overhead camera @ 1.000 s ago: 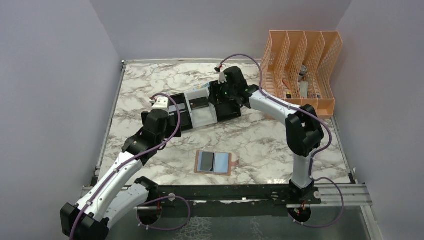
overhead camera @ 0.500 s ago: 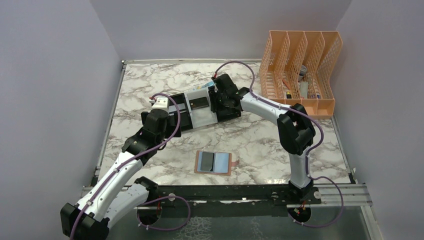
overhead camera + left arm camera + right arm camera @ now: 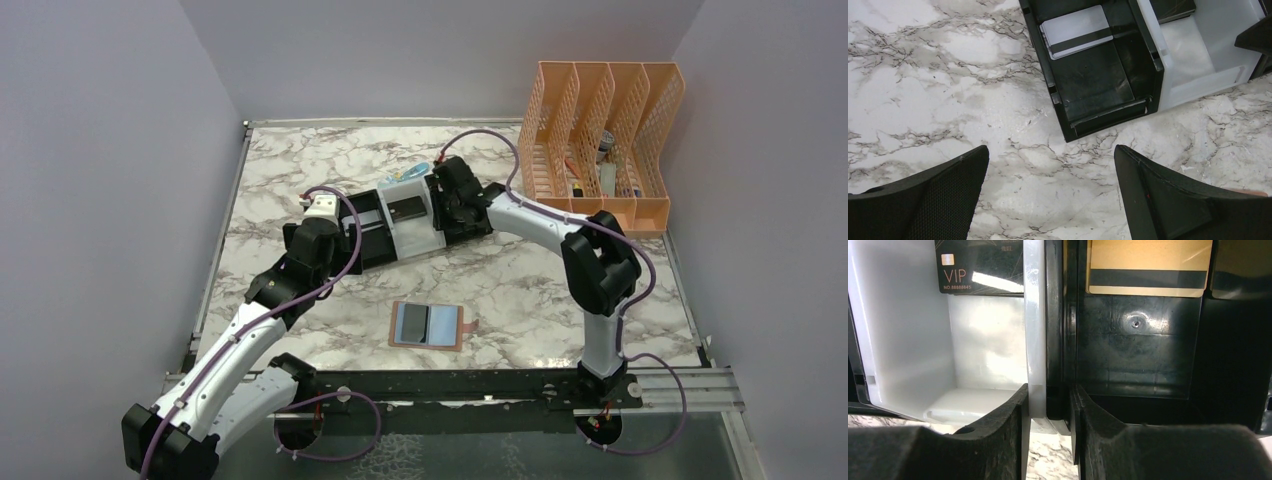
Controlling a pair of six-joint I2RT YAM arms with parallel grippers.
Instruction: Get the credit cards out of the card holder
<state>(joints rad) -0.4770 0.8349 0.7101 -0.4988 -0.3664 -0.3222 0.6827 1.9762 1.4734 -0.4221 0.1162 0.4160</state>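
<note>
A three-compartment tray lies across the middle of the marble tabletop, black at both ends and white in the centre, each compartment holding a small stack of cards. The white one has black cards marked VIP, the black compartment beside it gold cards with a dark stripe, and the far black compartment silvery cards with a dark stripe, each pushed towards one end and leaving bare floor. The card holder lies open and flat, well apart from the tray, near the front edge between the two arm bases. Open marble lies between it and the tray. An orange file rack stands at the back right against the wall, with small items inside that are too small to name. The right fingers straddle the double wall between the white compartment and the gold cards' compartment, closed on it from both sides; only the right wrist view shows this, as the arm hides it from above. The left fingers are spread wide over bare marble just short of the tray's black end; the overhead view does not show their spread.
</note>
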